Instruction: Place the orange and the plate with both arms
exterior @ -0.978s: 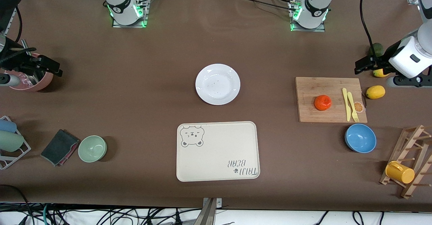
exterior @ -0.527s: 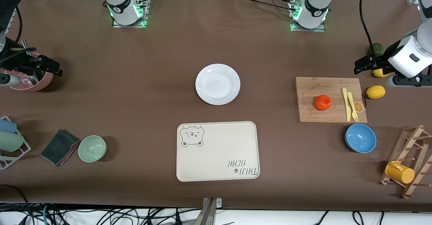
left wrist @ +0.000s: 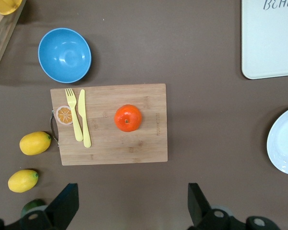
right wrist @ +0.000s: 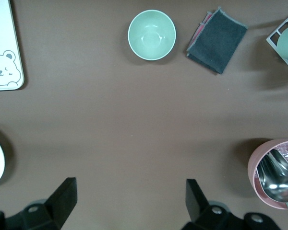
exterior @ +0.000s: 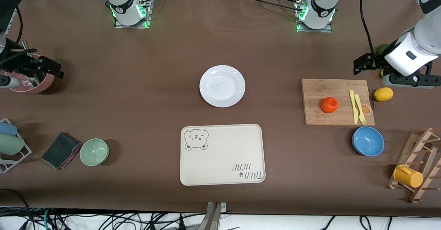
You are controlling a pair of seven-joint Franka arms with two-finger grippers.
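Note:
The white plate (exterior: 222, 86) lies in the middle of the table, with its edge in the left wrist view (left wrist: 284, 148). The orange (exterior: 329, 105) sits on a wooden cutting board (exterior: 320, 87) toward the left arm's end, and it also shows in the left wrist view (left wrist: 128, 118). My left gripper (exterior: 361, 65) hangs open and empty in the air over the table just past the board's edge (left wrist: 132, 191). My right gripper (exterior: 51, 69) waits open and empty over the right arm's end of the table (right wrist: 129, 187), beside a pink cup (exterior: 41, 85).
A cream bear-print tray (exterior: 222, 154) lies nearer the camera than the plate. A yellow knife and fork (exterior: 357, 106) lie on the board. A lemon (exterior: 383, 94), blue bowl (exterior: 368, 141) and mug rack (exterior: 413, 168) are nearby. A green bowl (exterior: 94, 151) and grey cloth (exterior: 60, 150) lie at the right arm's end.
My left arm has shifted a little toward the middle of the table, and now covers the second lemon. The right arm, orange and plate have not moved.

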